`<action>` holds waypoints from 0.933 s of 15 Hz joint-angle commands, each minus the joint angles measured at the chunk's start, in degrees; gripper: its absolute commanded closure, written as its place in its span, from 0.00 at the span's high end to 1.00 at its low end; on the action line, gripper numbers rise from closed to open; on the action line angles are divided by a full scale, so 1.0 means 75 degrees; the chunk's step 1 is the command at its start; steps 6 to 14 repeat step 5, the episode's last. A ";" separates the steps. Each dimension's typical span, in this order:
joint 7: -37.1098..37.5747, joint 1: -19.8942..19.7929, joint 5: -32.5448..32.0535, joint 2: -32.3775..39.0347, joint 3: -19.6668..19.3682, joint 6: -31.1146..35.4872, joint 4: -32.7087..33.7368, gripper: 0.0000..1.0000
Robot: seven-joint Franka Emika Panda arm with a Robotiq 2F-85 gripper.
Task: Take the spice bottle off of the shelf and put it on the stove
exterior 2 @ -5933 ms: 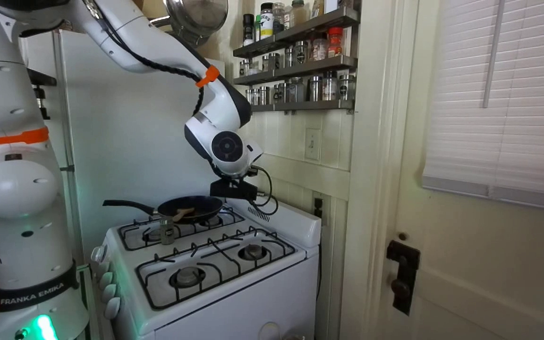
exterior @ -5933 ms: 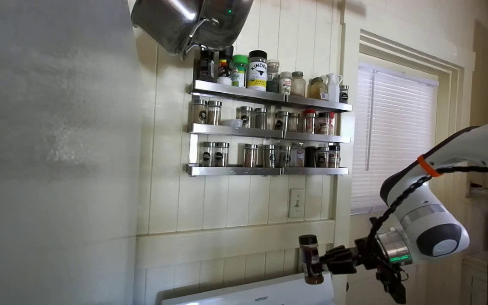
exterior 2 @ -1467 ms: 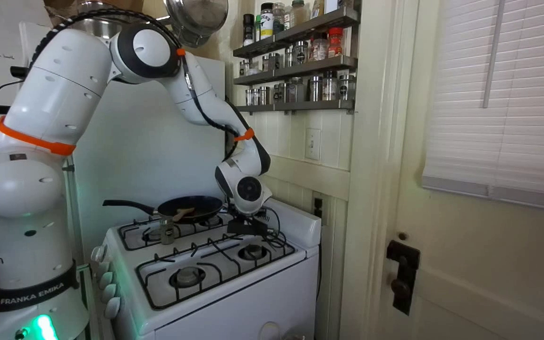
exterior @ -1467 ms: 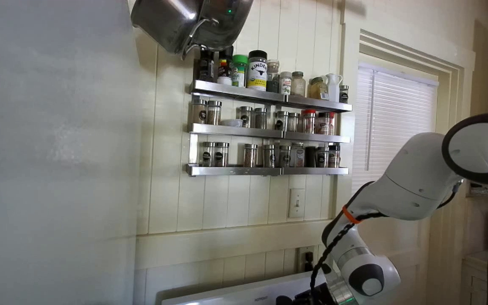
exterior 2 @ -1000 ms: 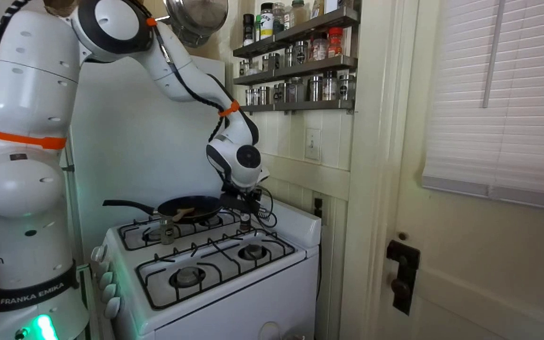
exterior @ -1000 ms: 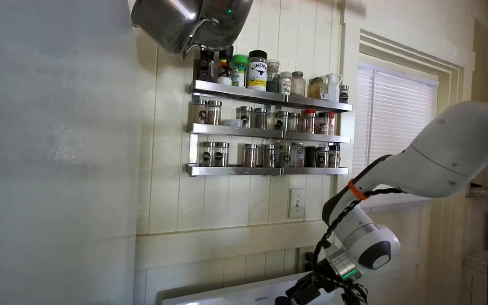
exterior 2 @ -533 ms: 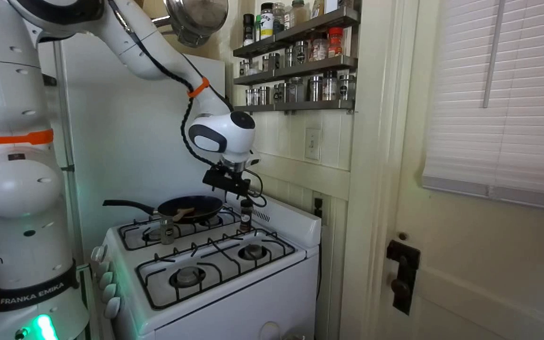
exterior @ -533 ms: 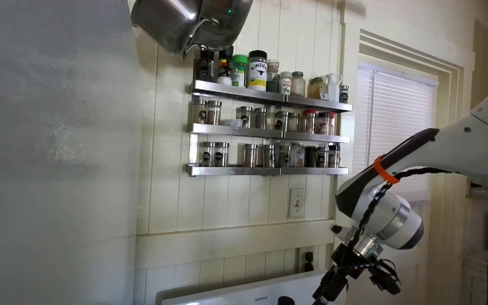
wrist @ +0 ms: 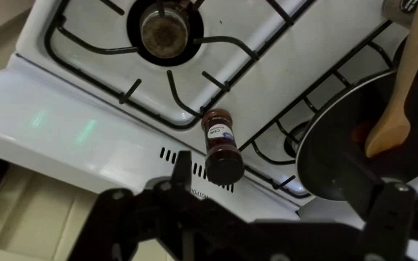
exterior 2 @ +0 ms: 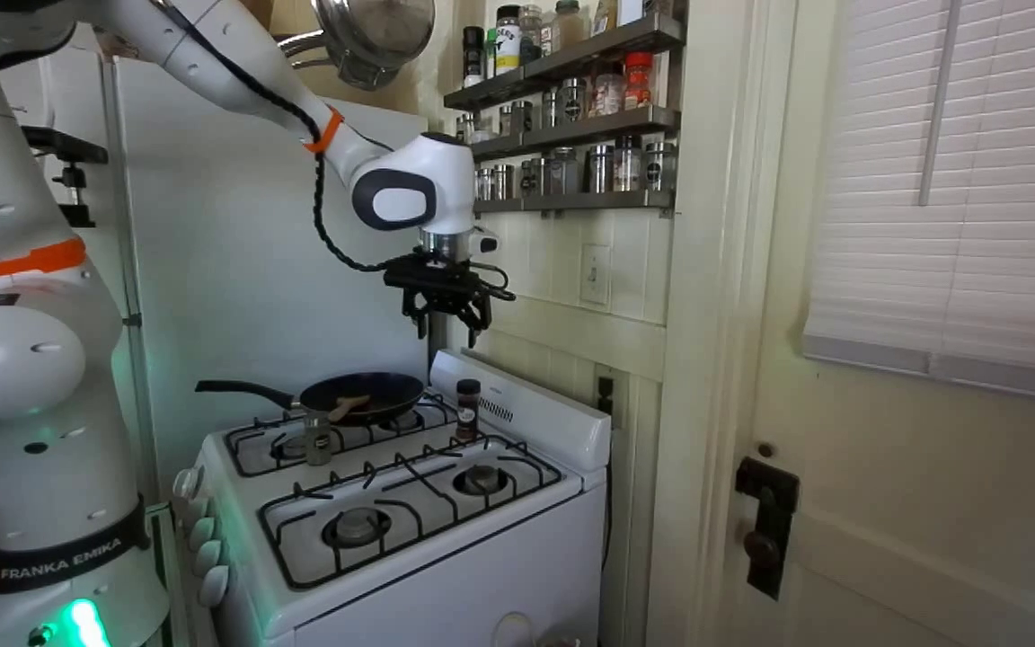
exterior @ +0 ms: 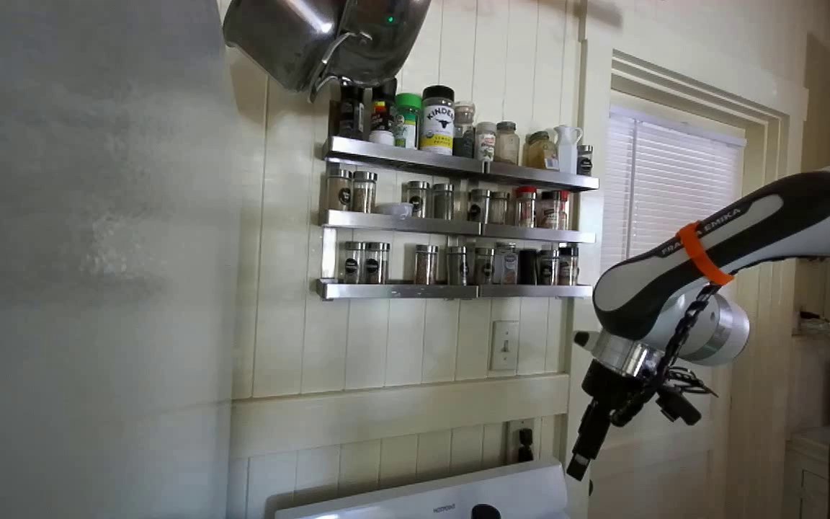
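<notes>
The spice bottle [exterior 2: 468, 412], dark red-brown with a black cap and a "Chili" label, stands upright on the stove [exterior 2: 446, 557] between the two grates, close to the raised back panel. The wrist view looks down on the spice bottle [wrist: 219, 134]; in an exterior view only its cap [exterior: 485, 512] shows at the bottom edge. Above it hangs my gripper [exterior 2: 446, 336], pointing down, fingers apart and nothing between them. The gripper [exterior: 578, 468] is seen edge-on from elsewhere. On the wall, the three-tier metal shelf [exterior: 400, 290] carries rows of jars.
A black frying pan [exterior 2: 383, 388] with a wooden spoon [wrist: 388, 134] sits on the grate beside the bottle. Another small jar [exterior 2: 318, 440] stands near the pan handle. The back panel [exterior 2: 535, 409] rises behind the bottle; steel pots [exterior: 328, 36] hang high up.
Several seconds ago my gripper held the bottle in the air by the back panel. The bottle now stands on the stove, released, and the gripper has risen off it and turned downward.
</notes>
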 commanded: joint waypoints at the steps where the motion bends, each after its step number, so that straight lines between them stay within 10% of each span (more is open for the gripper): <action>1: 0.0236 0.0547 -0.0283 -0.0127 -0.0539 0.0006 -0.0014 1.00; 14: 0.0285 0.0527 -0.0343 -0.0175 -0.0526 -0.0003 -0.0053 1.00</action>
